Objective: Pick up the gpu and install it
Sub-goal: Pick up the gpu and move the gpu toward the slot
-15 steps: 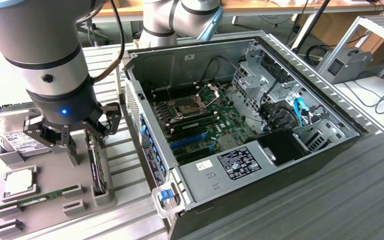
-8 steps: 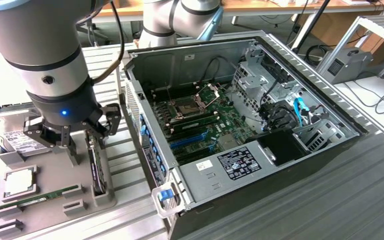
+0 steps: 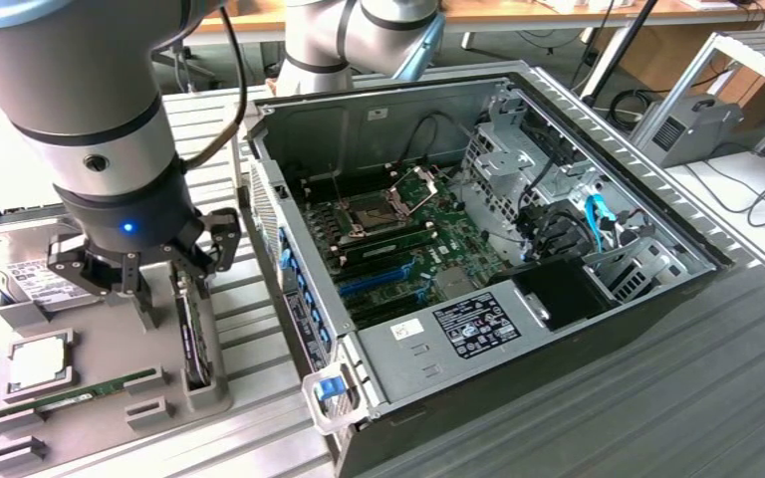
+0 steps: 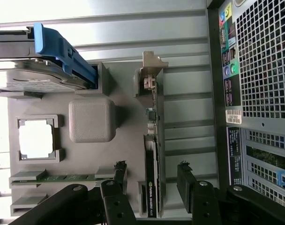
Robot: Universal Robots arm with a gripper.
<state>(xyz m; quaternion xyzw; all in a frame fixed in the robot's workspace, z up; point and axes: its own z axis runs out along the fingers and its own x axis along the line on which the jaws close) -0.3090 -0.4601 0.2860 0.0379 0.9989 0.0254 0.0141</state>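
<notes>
Gpu (image 4: 151, 140) on edge in tray (image 4: 128, 140); gripper (image 4: 152, 172) above, jaws apart either side, clear of card. Pick-up step, grasp not yet made; calls for square closing

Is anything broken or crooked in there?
Nothing stands out. The black card stands straight on edge in its slot in the gray holder, with the open pincer on either side of it.

Grey arm (image 3: 84, 110) hangs vertically at the exterior view's left, with its base joint (image 3: 336, 40) at the rear. A blue light is lit on the wrist (image 3: 127, 227). The claw (image 3: 167, 299) points straight down, jaws spread wide and gripping nothing. In the wrist view the black fingers (image 4: 119, 176) stand parallel and well apart.
</notes>
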